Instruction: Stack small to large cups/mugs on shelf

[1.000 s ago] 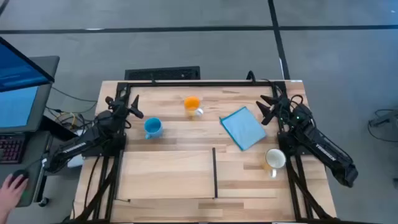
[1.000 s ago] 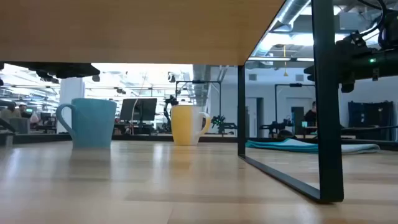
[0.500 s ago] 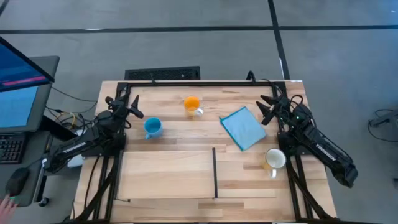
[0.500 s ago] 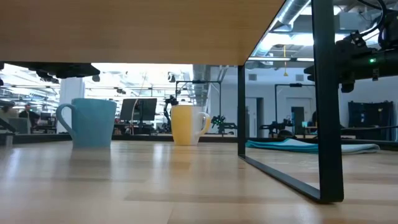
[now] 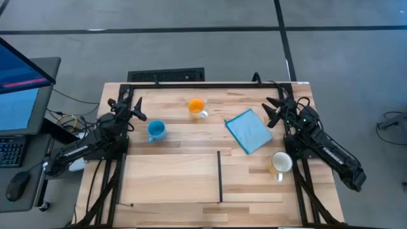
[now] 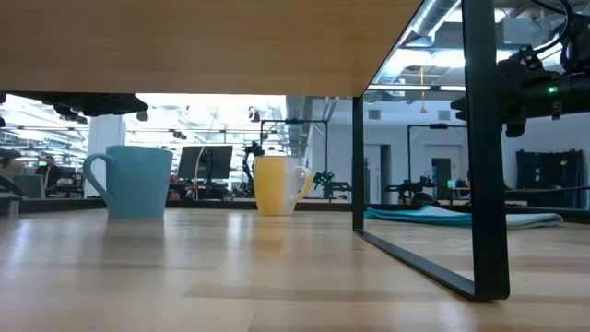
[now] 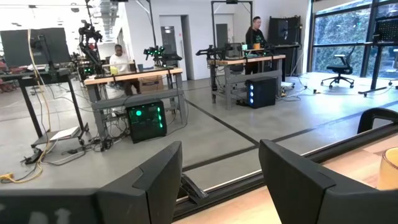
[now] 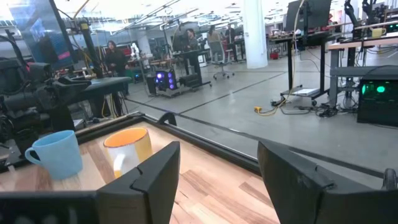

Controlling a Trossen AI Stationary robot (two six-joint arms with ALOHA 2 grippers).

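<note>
A light blue mug (image 5: 156, 130) and an orange mug (image 5: 196, 108) stand upright on the table's far left half. They also show in the low view, the blue one (image 6: 134, 182) and the orange one (image 6: 277, 184). A white mug (image 5: 281, 163) stands upright near the right edge. The shelf (image 5: 172, 178) is a wooden board at the near middle; the low view shows its underside (image 6: 203, 46) on thin black legs (image 6: 484, 148). My left gripper (image 5: 130, 109) is open and empty, left of the blue mug. My right gripper (image 5: 275, 109) is open and empty, beyond the white mug.
A flat light-blue cloth (image 5: 249, 131) lies between the orange mug and my right gripper. A black frame (image 5: 210, 84) runs along the table's far edge. A monitor (image 5: 19, 83) and a mouse (image 5: 16, 186) are left of the table. People stand in the room beyond.
Both arms and all mugs have kept still. A person's hand at the mouse left of the table has drawn back out of view.
</note>
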